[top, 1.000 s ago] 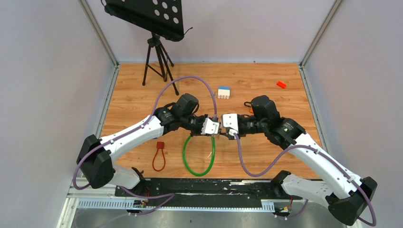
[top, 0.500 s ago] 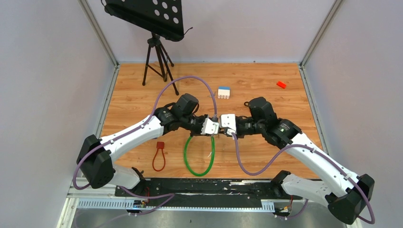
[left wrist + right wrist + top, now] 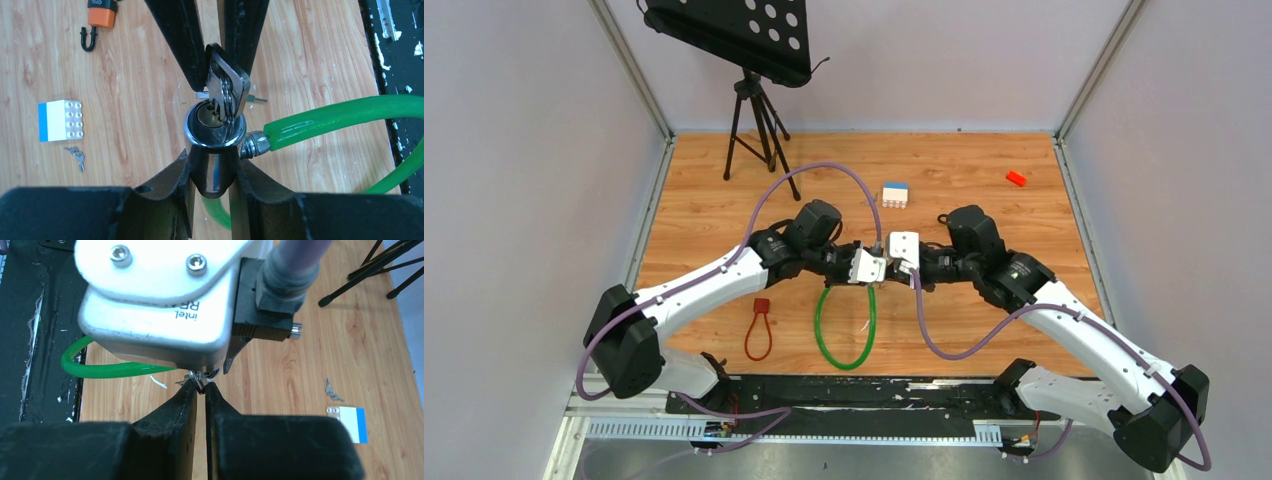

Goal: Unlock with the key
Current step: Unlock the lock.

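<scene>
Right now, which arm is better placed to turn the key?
Right: the right gripper pinches the key, its blade at the keyway of the lock cylinder; the left gripper clamps that cylinder, bracing it.

We see the lock barrel (image 3: 215, 131) clamped in the left gripper (image 3: 214, 165) mid-table, the key (image 3: 227, 95) at its keyway pinched by the right gripper (image 3: 200, 389) opposite, the cable (image 3: 325, 117) looping toward the near edge, and the toy block (image 3: 895, 194) behind them.

Both arms bend inward, left hand (image 3: 214, 169) and right hand (image 3: 201, 388) pinched closed, fingertips facing, nearly touching.
</scene>
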`<control>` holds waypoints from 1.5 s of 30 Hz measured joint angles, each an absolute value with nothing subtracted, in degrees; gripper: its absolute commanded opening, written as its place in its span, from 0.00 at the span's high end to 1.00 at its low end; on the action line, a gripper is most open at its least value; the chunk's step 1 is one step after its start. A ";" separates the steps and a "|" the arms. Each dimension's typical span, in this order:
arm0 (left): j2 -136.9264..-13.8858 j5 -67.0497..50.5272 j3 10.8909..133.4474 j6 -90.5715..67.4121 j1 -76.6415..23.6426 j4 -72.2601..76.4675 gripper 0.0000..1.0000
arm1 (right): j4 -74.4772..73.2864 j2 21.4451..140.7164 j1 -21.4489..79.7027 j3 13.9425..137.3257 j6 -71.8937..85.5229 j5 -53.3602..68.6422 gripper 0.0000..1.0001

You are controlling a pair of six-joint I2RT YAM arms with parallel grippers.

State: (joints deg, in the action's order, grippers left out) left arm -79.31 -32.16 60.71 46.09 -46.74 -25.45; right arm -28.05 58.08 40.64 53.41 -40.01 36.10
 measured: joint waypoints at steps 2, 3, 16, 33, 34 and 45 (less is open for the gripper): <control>-78.94 -31.11 59.75 45.12 -46.76 -23.97 1.00 | -27.59 58.08 40.58 53.06 -39.03 35.83 0.99; -78.72 -30.44 59.22 44.58 -46.78 -23.09 1.00 | -27.14 58.08 40.58 52.75 -38.50 35.59 1.00; -76.58 -21.21 55.00 38.98 -47.18 -12.80 1.00 | -21.89 58.98 38.74 52.05 -31.03 31.77 0.93; -76.55 -21.08 54.33 38.26 -46.87 -10.94 1.00 | -25.36 59.22 38.17 53.12 -33.15 33.93 0.58; -76.55 -21.17 54.35 38.28 -46.85 -10.94 1.00 | -25.71 59.22 38.17 53.34 -33.30 33.93 0.58; -76.55 -21.06 54.33 37.15 -46.72 -10.85 1.00 | -25.78 59.72 38.13 54.70 -31.68 31.94 0.38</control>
State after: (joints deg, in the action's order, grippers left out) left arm -76.55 -21.06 54.33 37.15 -46.72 -10.85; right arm -25.78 59.72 38.13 54.70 -31.68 31.94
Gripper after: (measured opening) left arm 0.328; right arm 0.528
